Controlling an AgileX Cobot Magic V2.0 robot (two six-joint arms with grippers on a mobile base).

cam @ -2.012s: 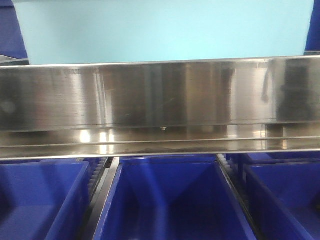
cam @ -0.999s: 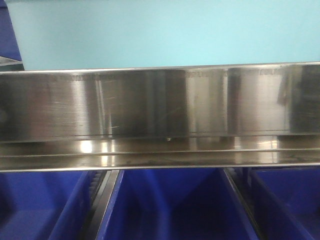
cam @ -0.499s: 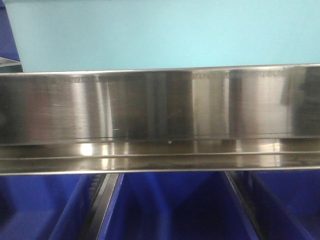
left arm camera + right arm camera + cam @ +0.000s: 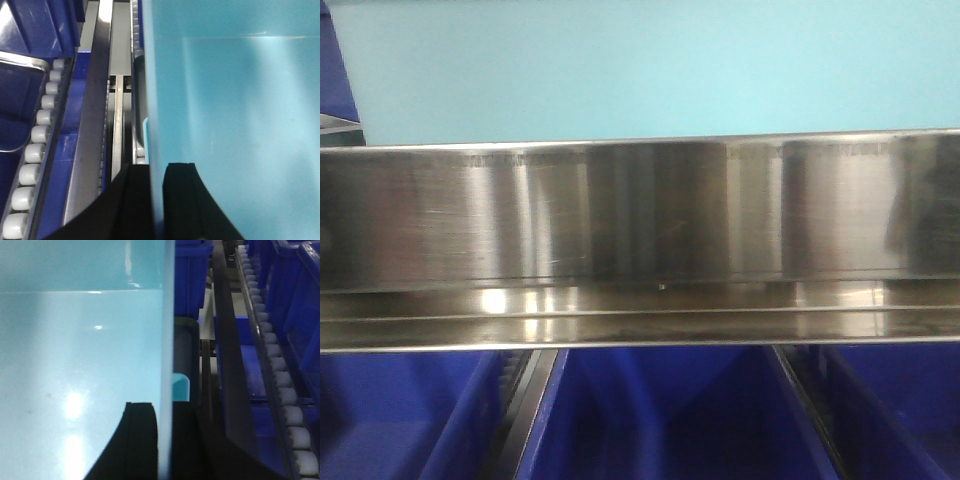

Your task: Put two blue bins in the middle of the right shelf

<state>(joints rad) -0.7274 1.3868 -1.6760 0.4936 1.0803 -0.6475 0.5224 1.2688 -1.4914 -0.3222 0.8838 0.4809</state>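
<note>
I hold the light-blue bin (image 4: 230,100) between both hands, one on each side wall. My left hand (image 4: 158,171) is pinched on the bin's left wall: one black finger (image 4: 131,202) lies against the outer face and the other sits on the inner face, with the thin wall standing straight between them. My right hand (image 4: 165,409) grips the opposite wall the same way, with one finger (image 4: 140,440) inside and its partner outside, pressed on the plastic.

The bin is a pale, glossy turquoise, smooth and unmarked apart from a few faint specks near my right inner finger. Soft white reflections lie on its inside faces. The walls are thin and slightly translucent at the edge. A small tab of the same colour juts from the outer face just ahead of each outer finger.

From the front view the bin fills the upper part of the picture, right above a brushed steel rail (image 4: 640,220) that runs across the frame. Below that rail sit dark blue bins (image 4: 660,420) side by side, divided by black runners.

Outward from my left hand runs a grey steel channel, then a row of white rollers (image 4: 35,145) and more dark blue plastic. Outward from my right hand lies a dark rail, then another roller track (image 4: 280,385) with dark blue bins beyond it.
</note>
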